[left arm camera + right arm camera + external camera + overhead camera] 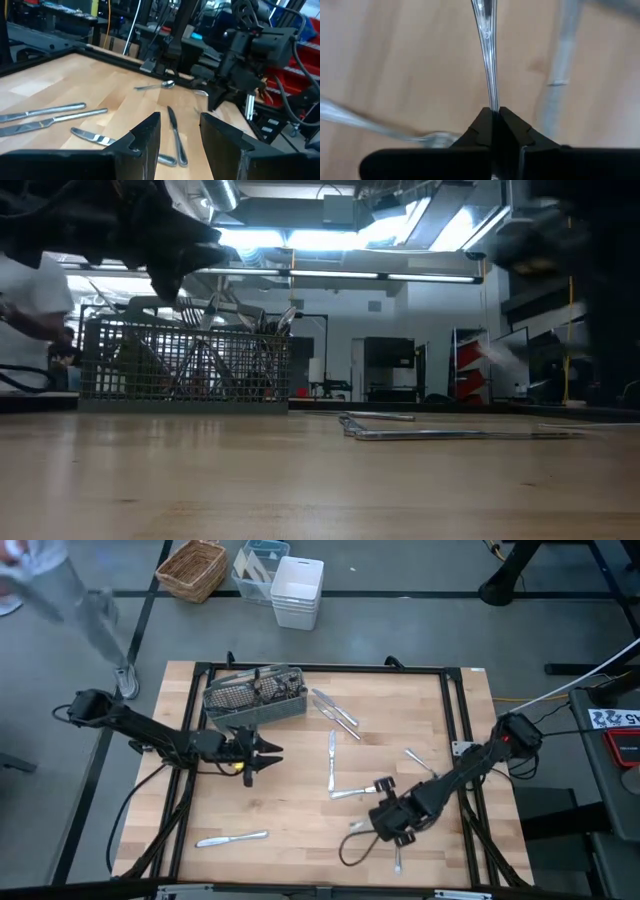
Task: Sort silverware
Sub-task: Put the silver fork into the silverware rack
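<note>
Loose silverware lies flat on the wooden table (300,830): two knives (335,710) by the caddy, a knife (331,755) at mid-table, a piece (350,793) beside it, a fork (418,760) and a knife (232,838) near the near edge. The grey mesh caddy (255,695) at the far left holds several pieces upright. My left gripper (270,753) (180,120) hovers open just near of the caddy, pointing right. My right gripper (396,838) (495,112) is low at the near right, shut on a slim silver piece (397,860). My right gripper pinches a slim silver handle (491,95) between its two fingertips. The piece sticks out sideways from the fingers, across them, just over the wood. Whether its far end rests on the table, I cannot tell.
A wicker basket (192,568) and a white bin (297,592) stand on the floor beyond the far edge. A black frame (330,668) rims the table. A person's sleeve (60,590) shows at the far left. Bare wood lies between the arms at the near middle.
</note>
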